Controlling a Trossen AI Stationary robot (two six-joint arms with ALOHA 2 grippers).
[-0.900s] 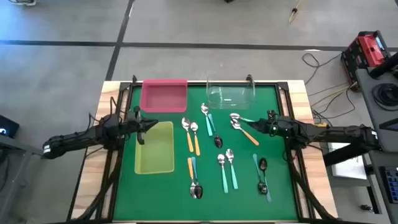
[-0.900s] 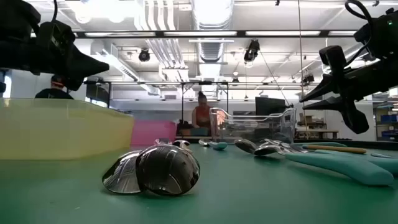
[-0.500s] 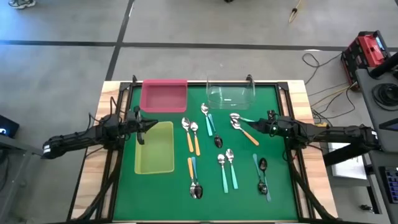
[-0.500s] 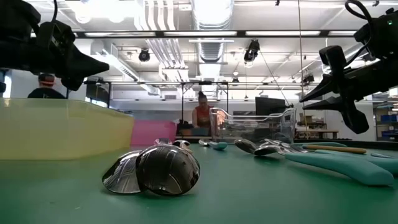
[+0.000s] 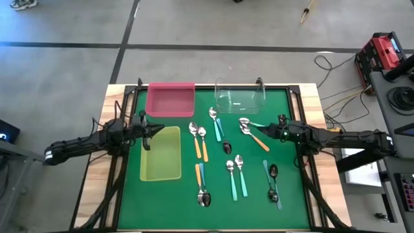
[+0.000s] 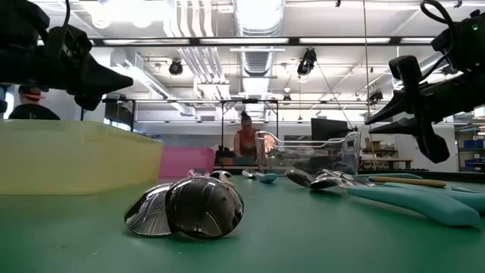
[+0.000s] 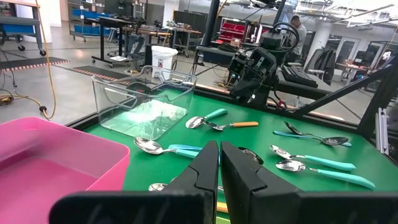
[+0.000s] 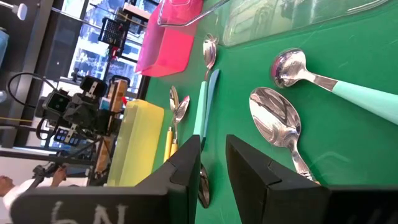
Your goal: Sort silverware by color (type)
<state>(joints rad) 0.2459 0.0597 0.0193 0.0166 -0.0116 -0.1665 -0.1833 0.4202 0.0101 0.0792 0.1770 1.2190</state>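
Looking down from above, we see both arms stretched in low from the sides of the frame toward the green mat [image 5: 252, 213]; the left gripper [image 5: 157, 129] reaches in from centre left and hangs over the upper left corner of the yellow-green tray [image 5: 161, 154], fingers pressed together on nothing; the left wrist view confirms the two dark fingers [image 7: 205, 168] meet with only a hairline between them. The right gripper [image 5: 265, 131] comes in from centre right, its arm lying nearly level, and hovers above the orange-handled spoon [image 5: 253, 137] right of centre; the jaws stand slightly parted and empty, a narrow gap showing between the fingers [image 8: 186, 165] in the right wrist view, with that spoon's bowl [image 8: 278, 118] lying on the mat just ahead of them. In the low view both grippers hang clear of the mat, left at upper left, right at upper right.

We find the spoons scattered across the middle and right of the mat: a teal-handled one [image 5: 249, 123] just beside the orange one, a pair with orange handles [image 5: 199, 142] at centre, others lower down. The pink tray [image 5: 170, 99] sits at the mat's upper left, the clear tray [image 5: 240, 97] at upper centre; we see no spoons in any tray.
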